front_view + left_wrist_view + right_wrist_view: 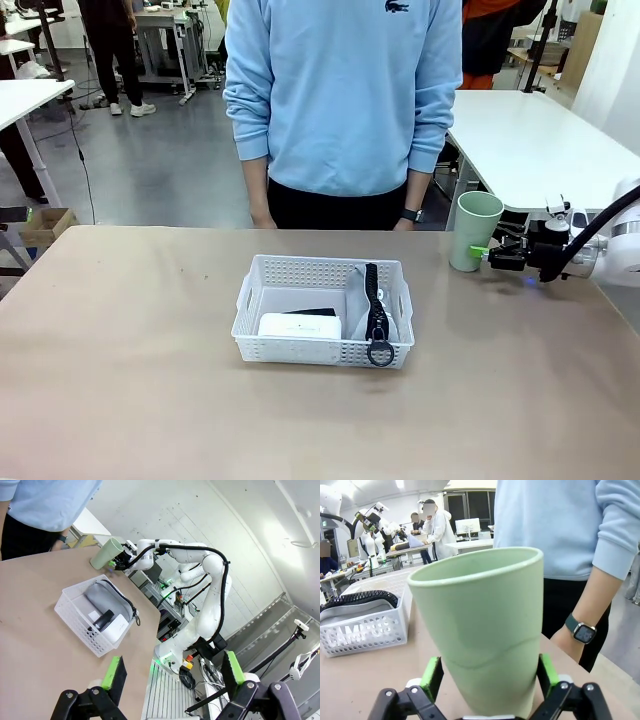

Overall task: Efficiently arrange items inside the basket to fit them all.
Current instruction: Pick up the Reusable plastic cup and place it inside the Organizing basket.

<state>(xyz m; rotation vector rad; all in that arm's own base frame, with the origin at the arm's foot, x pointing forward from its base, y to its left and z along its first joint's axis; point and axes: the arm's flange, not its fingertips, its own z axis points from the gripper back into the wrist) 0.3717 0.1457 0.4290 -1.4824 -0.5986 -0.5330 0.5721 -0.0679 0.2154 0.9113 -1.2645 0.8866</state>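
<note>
Right of the basket (322, 310), the right gripper's (486, 255) open fingers straddle the upright cup (473, 231); the left gripper (172, 672) is also spread.

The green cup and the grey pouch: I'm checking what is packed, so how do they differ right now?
The pale green cup stands upright on the table outside the basket, between the right gripper's open fingers; the grey pouch lies inside the basket. The cup is rigid and open-topped; the pouch is soft, with a black zipper.

Stapler (312, 312) mostly hidden behind white box (299, 325); cup (482, 630) base in view.
</note>
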